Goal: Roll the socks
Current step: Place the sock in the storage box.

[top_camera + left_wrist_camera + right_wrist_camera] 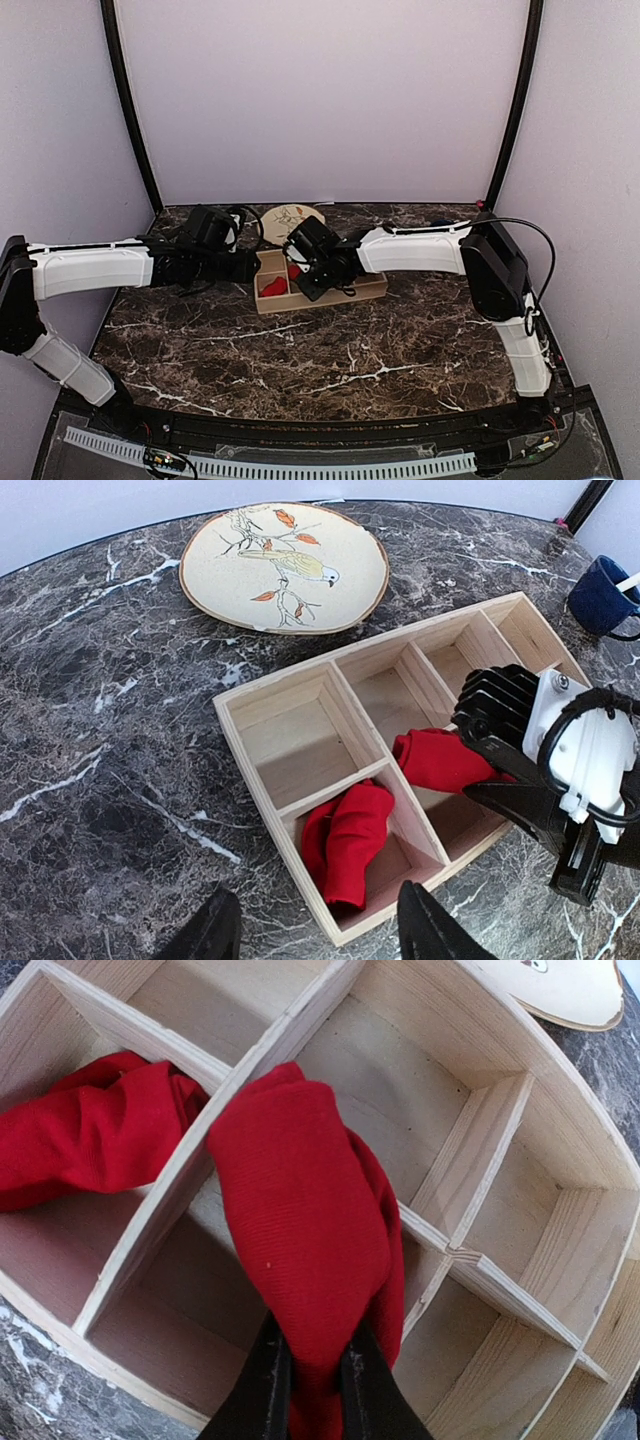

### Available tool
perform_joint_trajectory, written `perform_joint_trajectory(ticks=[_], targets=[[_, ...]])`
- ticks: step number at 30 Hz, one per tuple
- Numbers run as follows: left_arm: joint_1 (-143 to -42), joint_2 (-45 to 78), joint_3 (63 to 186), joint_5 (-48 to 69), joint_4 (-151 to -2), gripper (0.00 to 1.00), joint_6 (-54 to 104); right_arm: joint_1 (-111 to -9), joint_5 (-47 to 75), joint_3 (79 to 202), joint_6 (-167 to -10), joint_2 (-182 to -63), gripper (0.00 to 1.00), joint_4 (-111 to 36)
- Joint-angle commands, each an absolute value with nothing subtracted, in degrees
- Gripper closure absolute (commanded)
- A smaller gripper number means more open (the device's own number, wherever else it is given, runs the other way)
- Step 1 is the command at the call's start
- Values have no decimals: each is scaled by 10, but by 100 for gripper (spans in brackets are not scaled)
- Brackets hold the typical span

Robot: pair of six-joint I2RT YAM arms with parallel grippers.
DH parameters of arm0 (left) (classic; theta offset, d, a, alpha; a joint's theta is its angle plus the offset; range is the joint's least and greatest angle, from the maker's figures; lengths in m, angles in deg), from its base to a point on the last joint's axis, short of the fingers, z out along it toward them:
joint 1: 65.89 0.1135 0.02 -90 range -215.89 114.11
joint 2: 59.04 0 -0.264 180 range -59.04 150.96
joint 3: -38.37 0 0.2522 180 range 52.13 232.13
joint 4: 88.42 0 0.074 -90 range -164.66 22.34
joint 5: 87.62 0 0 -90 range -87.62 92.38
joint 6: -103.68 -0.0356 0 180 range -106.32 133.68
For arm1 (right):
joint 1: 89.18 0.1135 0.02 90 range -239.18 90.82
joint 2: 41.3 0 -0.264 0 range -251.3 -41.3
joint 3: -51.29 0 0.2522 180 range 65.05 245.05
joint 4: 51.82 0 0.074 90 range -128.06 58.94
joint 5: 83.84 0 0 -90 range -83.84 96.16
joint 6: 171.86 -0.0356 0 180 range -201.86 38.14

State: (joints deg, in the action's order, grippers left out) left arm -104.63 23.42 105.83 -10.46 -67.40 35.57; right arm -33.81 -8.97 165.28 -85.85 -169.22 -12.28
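Right end effector [310, 1348] pinches 1 red sock [300, 1230]; left end effector [318, 892] gapes partway above dark marbled tabletop [100, 730], pale walls [320, 100] around.

No legible text, label, brand, number or sign on the wooden tray [400, 645] or the plate [230, 570]

Top view looks down from the near edge; both wrist views share the wooden tray [300, 303], right closest
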Motion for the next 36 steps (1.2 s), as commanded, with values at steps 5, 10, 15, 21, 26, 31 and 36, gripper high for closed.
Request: perform_joint_trajectory(ticks=[5,10,15,21,26,31,36], targets=[[-1043,239,1050,-102,-685,45,354,-354,4,1741,-900,-1741,100,-24],[-1043,246,1057,-110,-677,45,342,-364,43,1804,-907,-1766,100,48],[-1043,261,1059,-127,-671,45,333,-369,72,1867,-907,-1793,100,116],[-1042,293,1066,-136,-666,46,324,-378,106,1912,-894,-1819,100,181],[-1040,305,1072,-145,-667,48,314,-382,123,1888,-882,-1819,100,202],[-1040,299,1070,-140,-675,48,309,-381,131,1819,-881,-1778,100,192],[-1040,291,1060,-124,-679,48,310,-367,127,1746,-891,-1730,100,170]])
